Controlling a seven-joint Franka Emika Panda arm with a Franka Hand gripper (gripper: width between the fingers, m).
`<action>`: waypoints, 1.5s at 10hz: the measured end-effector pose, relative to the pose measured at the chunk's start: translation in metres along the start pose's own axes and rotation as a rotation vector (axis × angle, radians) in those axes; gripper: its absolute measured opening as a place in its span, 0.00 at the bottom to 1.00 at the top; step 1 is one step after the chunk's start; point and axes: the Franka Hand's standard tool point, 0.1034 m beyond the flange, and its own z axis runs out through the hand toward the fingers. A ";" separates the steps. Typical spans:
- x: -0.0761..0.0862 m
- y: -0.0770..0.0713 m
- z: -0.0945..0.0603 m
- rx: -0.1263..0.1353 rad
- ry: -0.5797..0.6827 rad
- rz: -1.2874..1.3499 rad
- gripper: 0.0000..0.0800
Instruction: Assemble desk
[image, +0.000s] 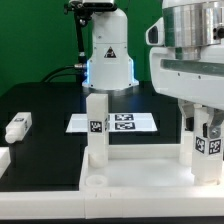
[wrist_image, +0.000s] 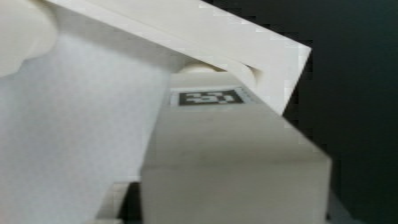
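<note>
Desk top (image: 120, 185), a white rimmed tray, lay along the near edge of the black desk (image: 40, 105). A first leg (image: 97, 125) stood upright in a corner socket. The tool (image: 203, 128) was clamped narrow on a second leg (image: 208, 148) at the corner toward the exterior view's right, apparently to seat it. The tags (wrist_image: 214, 98) showed only black-and-white patterns, no legible words.

I read no words, numbers or brand names. Square black-and-white tags (image: 124, 124), patterns not decodable, stand on the marker board (image: 78, 122), on the upright leg (image: 96, 125) just before it, and on the second leg (image: 208, 142) to the board's exterior-view right.
</note>
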 end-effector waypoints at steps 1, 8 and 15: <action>0.000 0.000 0.000 -0.001 0.000 0.061 0.36; 0.002 0.003 0.002 -0.008 0.001 0.182 0.57; -0.003 -0.006 0.004 0.009 0.042 -0.590 0.81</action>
